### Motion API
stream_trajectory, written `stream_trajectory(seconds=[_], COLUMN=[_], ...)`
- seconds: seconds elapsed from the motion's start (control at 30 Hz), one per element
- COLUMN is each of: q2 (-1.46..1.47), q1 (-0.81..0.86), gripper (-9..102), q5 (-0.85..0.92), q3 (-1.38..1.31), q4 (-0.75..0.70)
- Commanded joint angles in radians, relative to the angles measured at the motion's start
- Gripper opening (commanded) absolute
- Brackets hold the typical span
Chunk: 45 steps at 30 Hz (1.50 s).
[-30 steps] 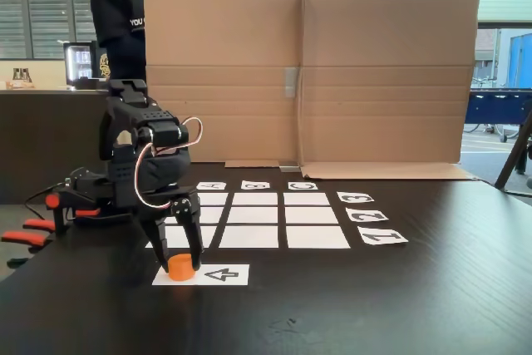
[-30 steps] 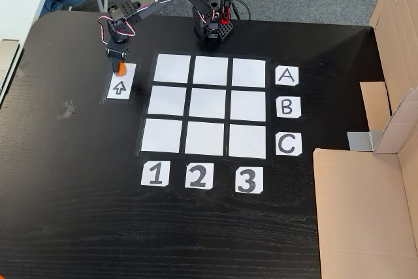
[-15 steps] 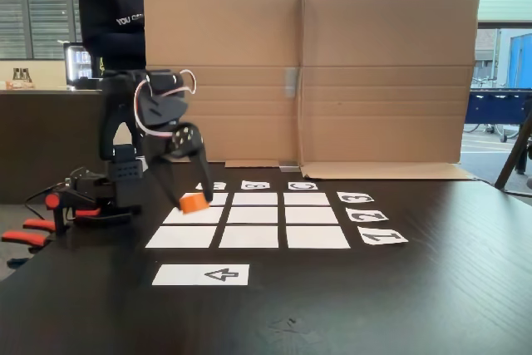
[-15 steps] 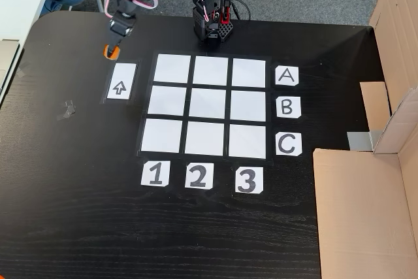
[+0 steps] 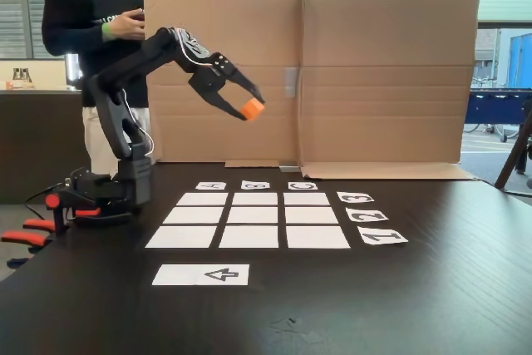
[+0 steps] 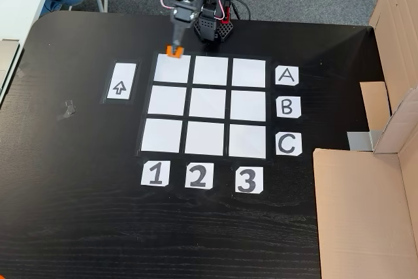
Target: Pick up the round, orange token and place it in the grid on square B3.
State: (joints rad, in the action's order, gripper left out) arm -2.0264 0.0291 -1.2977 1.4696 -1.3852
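Cardboard (image 5: 307,72) walls off the black tabletop (image 6: 78,213); end effector (image 5: 252,109) grips the token (image 5: 253,109), tilted, high over the grid (image 6: 205,105).

Both fixed views are evenly and softly lit (daylight enters by the rear windows (image 5: 33,14)). The black table (image 6: 78,227) shows faint sheen, weak shadows, and sharp focus throughout.

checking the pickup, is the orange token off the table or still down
Off the table: the small orange cylindrical token sits pinched in the black claw, high above the white paper grid.
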Motion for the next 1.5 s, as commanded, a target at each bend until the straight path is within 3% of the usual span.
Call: stream_trajectory(seconds=[0.0, 0.17, 0.33, 0.83, 1.47], q2=[-0.046, -0.034, -0.028, 0.233, 0.511], q1=[-0.15, -0.331, -0.405, -0.474, -0.554], gripper=[-1, -1, -1, -1, -1], q5=[-0.118, -0.216, -0.253, -0.307, -0.364], q3=[0.014, 0.087, 0.187, 0.394, 0.403], q4=[-0.015, 0.021, 0.101, 0.314, 0.426])
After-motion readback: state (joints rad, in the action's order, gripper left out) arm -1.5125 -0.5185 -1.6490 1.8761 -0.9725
